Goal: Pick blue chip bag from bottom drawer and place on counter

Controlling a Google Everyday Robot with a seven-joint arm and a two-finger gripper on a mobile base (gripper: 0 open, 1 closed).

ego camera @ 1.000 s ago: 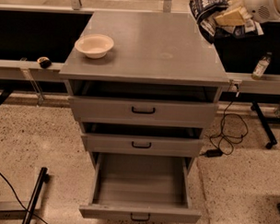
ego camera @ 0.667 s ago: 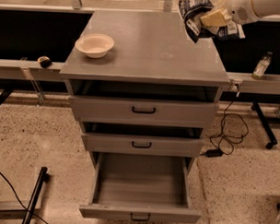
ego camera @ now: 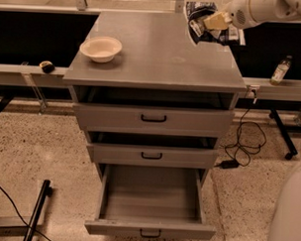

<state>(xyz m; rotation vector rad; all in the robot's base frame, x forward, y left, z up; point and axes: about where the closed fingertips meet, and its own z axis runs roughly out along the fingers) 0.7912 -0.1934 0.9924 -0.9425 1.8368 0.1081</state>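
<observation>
My gripper (ego camera: 214, 21) reaches in from the upper right and is opening on the blue chip bag (ego camera: 199, 20), a crinkled dark-blue foil bag with white markings. The bag hangs above the back right corner of the counter (ego camera: 162, 53), the flat grey top of the cabinet. I cannot tell whether the bag touches the surface. The bottom drawer (ego camera: 150, 204) is pulled fully open and nothing lies inside it.
A cream bowl (ego camera: 100, 48) sits on the counter's left side. The two upper drawers (ego camera: 153, 117) are slightly ajar. A small bottle (ego camera: 280, 70) stands on the rail at right. A black cable (ego camera: 243, 145) lies on the floor at right.
My gripper has carried the bag leftward from beyond the cabinet's right edge to above the counter's back right corner.
</observation>
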